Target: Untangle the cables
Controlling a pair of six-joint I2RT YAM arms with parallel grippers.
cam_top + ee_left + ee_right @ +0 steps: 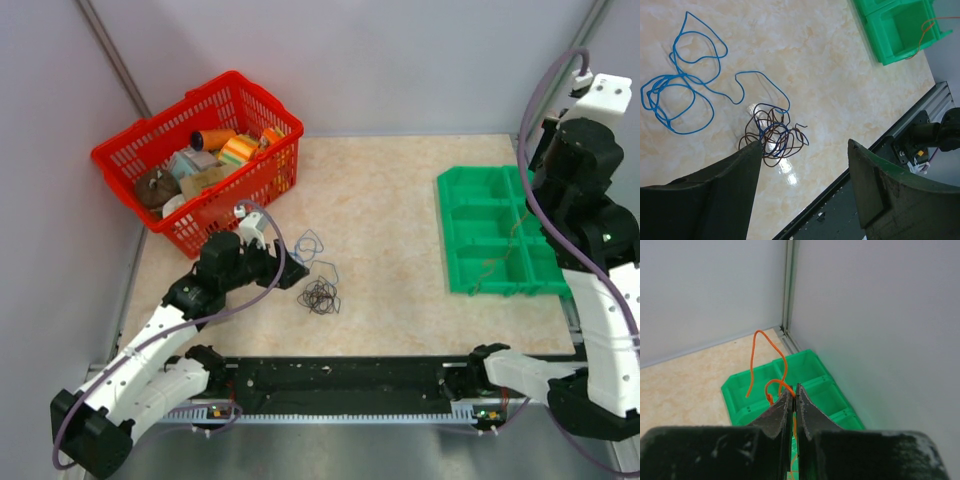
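Note:
The cables [320, 295] are a small tangle of thin dark, brown and blue wires on the beige table. A loose blue wire [308, 244] lies in loops just behind it. In the left wrist view the tangle [772, 132] sits by my left fingertip, and the blue wire [680, 90] spreads to the upper left. My left gripper [804, 144] is open and empty, well above the table near the tangle; in the top view it [291, 272] is just left of it. My right gripper [795, 391] is shut on a thin orange wire [754, 360], held high above the green tray [747, 395].
A red basket [165, 125] with spools and oddments stands at the back left, close behind my left arm. The green compartment tray [490, 235] lies at the right, with the orange wire [500, 255] trailing into it. A black rail [340, 385] runs along the near edge.

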